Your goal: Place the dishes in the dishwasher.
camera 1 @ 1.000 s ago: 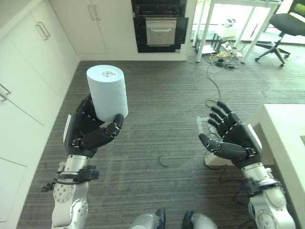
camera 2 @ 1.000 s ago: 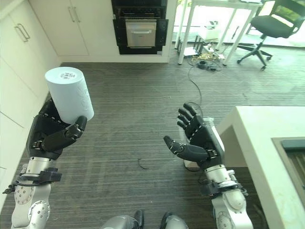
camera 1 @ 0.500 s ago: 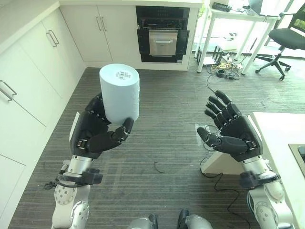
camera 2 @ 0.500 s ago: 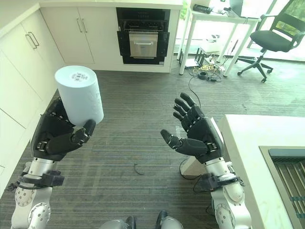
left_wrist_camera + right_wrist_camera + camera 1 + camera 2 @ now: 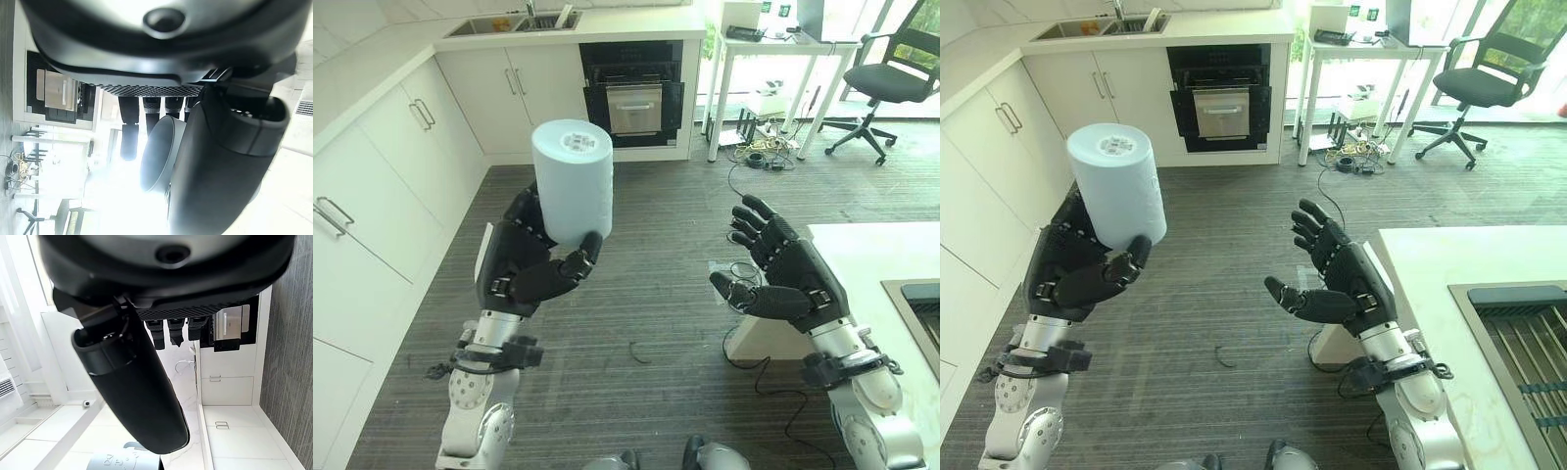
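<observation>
Cup (image 5: 573, 178) stayed upside down, gripped by left hand (image 5: 530, 268); right hand (image 5: 783, 284) stayed empty, fingers loose. View lifted toward oven (image 5: 634, 96); dishwasher not yet reached.

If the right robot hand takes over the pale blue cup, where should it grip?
Probably the bare upper wall of the cup, approached from the robot's right. It stands upside down with its lower part wrapped by the left robot hand; the right robot hand is open.

Bare floor (image 5: 656, 255) between cabinets (image 5: 372, 206), counter (image 5: 891, 255)
</observation>
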Robot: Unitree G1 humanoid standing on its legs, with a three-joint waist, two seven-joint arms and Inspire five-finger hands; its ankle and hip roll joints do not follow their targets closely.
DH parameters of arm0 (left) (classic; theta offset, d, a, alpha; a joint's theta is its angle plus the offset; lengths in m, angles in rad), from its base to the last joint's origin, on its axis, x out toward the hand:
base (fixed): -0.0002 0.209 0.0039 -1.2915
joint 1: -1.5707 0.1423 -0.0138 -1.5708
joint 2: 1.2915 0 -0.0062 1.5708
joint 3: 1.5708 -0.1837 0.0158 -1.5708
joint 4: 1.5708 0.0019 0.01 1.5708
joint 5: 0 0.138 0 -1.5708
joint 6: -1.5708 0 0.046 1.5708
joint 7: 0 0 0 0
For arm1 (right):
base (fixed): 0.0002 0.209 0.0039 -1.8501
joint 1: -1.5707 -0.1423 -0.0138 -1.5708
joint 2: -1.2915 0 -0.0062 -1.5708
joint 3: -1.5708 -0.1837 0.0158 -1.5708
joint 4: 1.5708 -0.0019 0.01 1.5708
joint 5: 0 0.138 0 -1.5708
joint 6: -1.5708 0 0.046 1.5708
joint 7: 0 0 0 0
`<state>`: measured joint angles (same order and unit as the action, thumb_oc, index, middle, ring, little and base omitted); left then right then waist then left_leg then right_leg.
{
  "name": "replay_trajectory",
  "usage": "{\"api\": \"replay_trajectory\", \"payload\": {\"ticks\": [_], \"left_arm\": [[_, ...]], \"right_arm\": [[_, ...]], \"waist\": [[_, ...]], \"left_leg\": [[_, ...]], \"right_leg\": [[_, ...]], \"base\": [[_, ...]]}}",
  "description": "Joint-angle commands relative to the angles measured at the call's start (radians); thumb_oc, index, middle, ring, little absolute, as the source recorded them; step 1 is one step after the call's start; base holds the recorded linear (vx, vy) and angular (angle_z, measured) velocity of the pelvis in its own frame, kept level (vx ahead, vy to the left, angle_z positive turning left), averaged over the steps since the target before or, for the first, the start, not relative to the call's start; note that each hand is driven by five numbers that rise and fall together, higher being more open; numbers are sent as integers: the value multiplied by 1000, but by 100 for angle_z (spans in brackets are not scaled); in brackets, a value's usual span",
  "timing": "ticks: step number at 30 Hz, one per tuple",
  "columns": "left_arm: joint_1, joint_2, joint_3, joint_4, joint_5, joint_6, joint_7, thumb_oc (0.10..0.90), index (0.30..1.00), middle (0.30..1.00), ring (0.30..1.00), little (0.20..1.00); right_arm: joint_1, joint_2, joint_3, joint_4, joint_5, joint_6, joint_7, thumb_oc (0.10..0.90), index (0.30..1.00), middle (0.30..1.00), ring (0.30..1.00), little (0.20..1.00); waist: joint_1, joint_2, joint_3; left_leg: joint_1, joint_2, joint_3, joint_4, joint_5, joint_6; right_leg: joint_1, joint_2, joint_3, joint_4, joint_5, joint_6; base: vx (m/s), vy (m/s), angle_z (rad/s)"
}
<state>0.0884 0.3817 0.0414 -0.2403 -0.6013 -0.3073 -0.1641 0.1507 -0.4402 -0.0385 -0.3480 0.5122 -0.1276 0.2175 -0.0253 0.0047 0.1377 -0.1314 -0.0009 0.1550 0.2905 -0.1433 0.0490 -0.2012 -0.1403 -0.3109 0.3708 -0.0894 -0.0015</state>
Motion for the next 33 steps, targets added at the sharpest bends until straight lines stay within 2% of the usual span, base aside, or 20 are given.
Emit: {"api": "replay_trajectory", "payload": {"ticks": [1,7,10,12,13,14,15,16,17,18,19,21,23,26,30,33], "left_arm": [[-104,39,68,-81,-3,-102,-10,400,300,300,300,300],[-77,36,89,-80,8,-118,3,400,300,300,300,300],[-45,30,105,-84,-16,-117,-6,400,300,300,300,300],[-35,22,101,-88,-29,-120,-6,400,300,300,300,300],[-28,17,100,-90,-39,-121,-5,400,300,300,300,300],[-27,13,98,-92,-43,-122,-5,400,300,300,300,300],[-31,7,93,-93,-37,-126,-6,400,300,300,300,300],[-22,5,93,-93,-34,-133,-10,400,300,300,300,300],[-13,4,94,-95,-31,-138,-12,400,300,300,300,300],[8,4,99,-101,-31,-140,-17,400,300,300,300,300],[19,4,102,-105,-33,-136,-18,400,300,300,300,300],[50,2,116,-101,-41,-147,-14,400,300,300,300,300],[59,0,122,-98,-25,-169,-1,400,300,300,300,300],[44,14,129,-95,2,-168,10,400,300,300,300,300],[-10,37,116,-91,7,-103,-30,400,300,300,300,300],[-35,45,118,-72,-12,-87,-78,400,300,300,300,300]], "right_arm": [[-105,9,-66,-103,6,-94,-2,800,900,900,900,900],[-82,15,-67,-95,17,-103,8,800,900,900,900,900],[-66,7,-67,-94,26,-91,22,800,900,900,900,900],[-65,-13,-71,-87,33,-93,21,800,900,900,900,900],[-63,-23,-78,-82,35,-84,20,800,900,900,900,900],[-64,-32,-84,-77,36,-76,20,800,900,900,900,900],[-70,-38,-83,-71,38,-74,29,800,900,900,900,900],[-70,-33,-79,-66,39,-80,40,800,900,900,900,900],[-67,-32,-78,-65,39,-85,48,800,900,900,900,900],[-54,-32,-80,-73,38,-87,51,800,900,900,900,900],[-48,-34,-80,-76,38,-87,50,800,900,900,900,900],[-42,-47,-87,-76,58,-88,66,800,900,900,900,900],[-49,-56,-75,-75,72,-98,81,800,900,900,900,900],[-30,-44,-77,-87,79,-111,118,800,900,900,900,900],[-26,-20,-74,-104,78,-128,80,800,900,900,900,900],[-26,14,-80,-94,102,-114,57,800,900,900,900,900]], "waist": [[-4,-11,10],[2,-24,12],[7,-26,10],[17,-46,30],[29,-66,51],[35,-70,72],[40,-70,90],[40,-61,95],[38,-50,101],[41,-27,101],[42,-17,97],[58,7,93],[65,20,81],[66,17,56],[96,-5,15],[94,-22,-1]], "left_leg": [[52,24,-9,9,-148,-34],[64,34,-10,9,-145,-35],[90,33,1,9,-120,-45],[118,8,25,9,-49,-67],[101,-10,37,44,26,-89],[51,1,52,116,64,-110],[5,48,87,76,100,-121],[4,84,96,9,75,-128],[-15,110,111,9,61,-119],[-68,145,80,9,60,-132],[-96,154,58,9,64,-137],[-167,153,-31,9,89,-151],[-184,150,-51,9,83,-154],[-163,137,-42,9,47,-137],[-160,91,-78,9,34,-103],[-139,33,-121,9,13,-57]], "right_leg": [[107,37,53,-71,-114,95],[123,56,55,-71,-126,82],[137,70,62,-71,-138,60],[153,57,84,-71,-139,41],[167,41,100,-71,-136,32],[177,37,99,-71,-132,24],[183,34,91,-71,-136,27],[190,38,96,-71,-158,41],[186,43,87,-71,-153,44],[189,64,90,-71,-166,47],[188,74,93,-71,-171,47],[202,105,123,-71,-187,40],[212,107,134,-71,-204,45],[258,76,133,-71,-233,68],[319,31,103,-71,-228,119],[358,10,88,-71,-106,156]], "base": [[20,-61,7],[39,-138,7],[115,-168,-1],[130,-139,-4],[72,-124,-6],[81,-102,9],[164,0,19],[151,75,34],[189,159,19],[111,154,6],[191,178,-1],[215,241,-7],[218,276,-54],[283,265,-51],[253,213,1],[306,258,30]]}}
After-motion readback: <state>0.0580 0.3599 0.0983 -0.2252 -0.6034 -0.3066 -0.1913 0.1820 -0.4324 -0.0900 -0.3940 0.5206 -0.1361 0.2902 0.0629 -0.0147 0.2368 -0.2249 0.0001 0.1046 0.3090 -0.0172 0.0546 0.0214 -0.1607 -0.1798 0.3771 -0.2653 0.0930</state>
